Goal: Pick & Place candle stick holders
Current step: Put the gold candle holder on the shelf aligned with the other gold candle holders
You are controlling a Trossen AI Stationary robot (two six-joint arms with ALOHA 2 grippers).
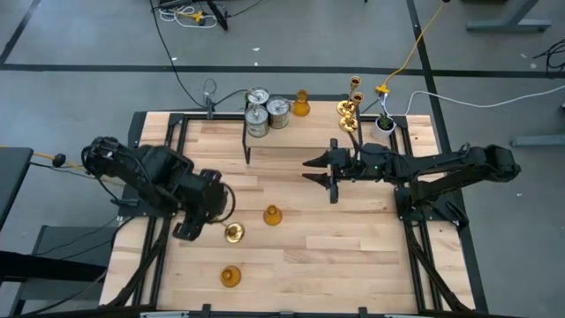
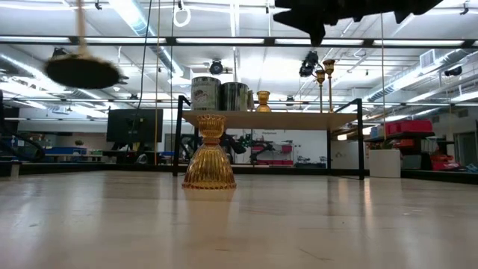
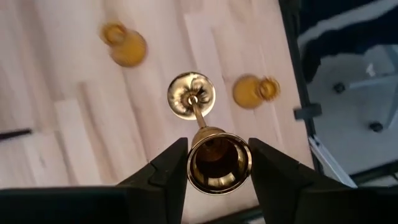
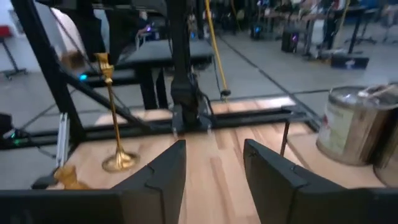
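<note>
My left gripper (image 3: 217, 155) hangs over the table's left half, shut on a shiny brass candle stick holder (image 1: 234, 231) with a cup, thin stem and round base. Two amber bell-shaped holders stand on their wide mouths on the table, one (image 1: 272, 215) beside it and one (image 1: 230, 276) nearer the front edge. A raised shelf (image 1: 309, 141) at the back carries silvery cylinders (image 1: 267, 112), an amber holder (image 1: 302, 104) and brass holders (image 1: 350, 108). My right gripper (image 1: 307, 170) hovers open in front of the shelf, nothing between its fingers. My left gripper pinches the brass holder's cup (image 3: 217, 165), at its top end, between its two fingers, one on either side. The fingers come from above, pointing steeply down. The holder hangs upright below them, its round base (image 2: 82, 72) lifted clear of the table.
A small white pot with a green plant (image 1: 385, 124) stands at the shelf's right end. Black frame rails (image 1: 408, 221) run along the table's sides. Bare wood lies across the table's middle and front right.
</note>
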